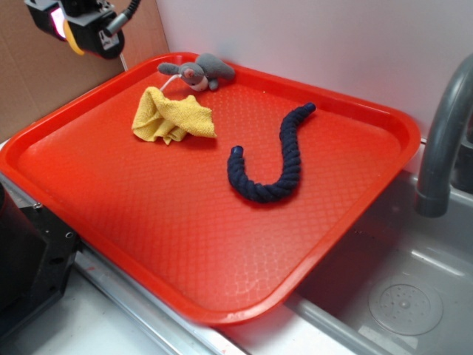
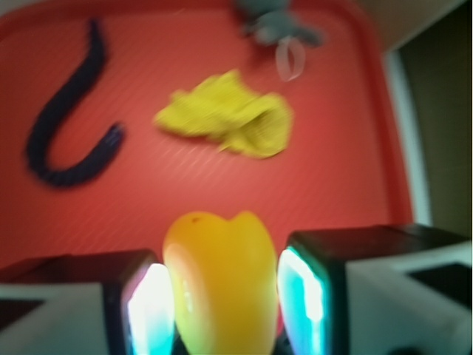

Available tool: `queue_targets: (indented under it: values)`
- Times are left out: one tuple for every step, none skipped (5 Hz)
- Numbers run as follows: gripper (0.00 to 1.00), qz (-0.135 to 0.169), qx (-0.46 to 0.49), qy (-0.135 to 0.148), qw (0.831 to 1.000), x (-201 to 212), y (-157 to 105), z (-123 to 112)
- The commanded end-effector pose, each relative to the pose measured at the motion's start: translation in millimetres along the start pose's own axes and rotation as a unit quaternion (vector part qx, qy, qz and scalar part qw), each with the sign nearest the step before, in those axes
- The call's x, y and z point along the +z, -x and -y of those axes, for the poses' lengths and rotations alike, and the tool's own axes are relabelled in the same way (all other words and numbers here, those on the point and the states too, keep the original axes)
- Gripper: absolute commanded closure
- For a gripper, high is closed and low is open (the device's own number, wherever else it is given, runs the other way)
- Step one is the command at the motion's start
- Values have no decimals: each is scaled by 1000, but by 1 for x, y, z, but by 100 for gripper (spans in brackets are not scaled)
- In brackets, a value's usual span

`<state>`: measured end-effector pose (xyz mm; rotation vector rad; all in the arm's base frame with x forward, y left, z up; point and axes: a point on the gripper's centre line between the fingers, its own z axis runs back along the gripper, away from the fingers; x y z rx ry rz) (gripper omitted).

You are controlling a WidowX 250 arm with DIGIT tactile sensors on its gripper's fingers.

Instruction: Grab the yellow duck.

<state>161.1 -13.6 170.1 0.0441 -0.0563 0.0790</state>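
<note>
Nearest our wrist camera sits the yellow duck, clamped between the two lit pads of our end effector; the jaws are closed on it from both sides. We see one duck, glossy yellow-orange, its long axis running up and down in the wrist view, with a small dark spot near its top; which end is the head we cannot tell through the blur. From the exterior view our end effector hangs high above the far left corner of the tray, well clear of it, a sliver of the yellow duck showing at its side.

Below we count one red tray and, on it, one yellow cloth crumpled near the far edge, one grey plush mouse just behind it at the rim, and one dark blue rope curled in a hook. Beside the tray stand one grey faucet and a sink. We can read no writing or labels anywhere.
</note>
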Motion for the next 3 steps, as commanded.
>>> queue_targets:
  values:
    - [100,6,-17,32,999,33,15,-15]
    - [100,3,-7,35,999,36,18,-19]
    - [100,8,-8,39,999,35,18,-21]
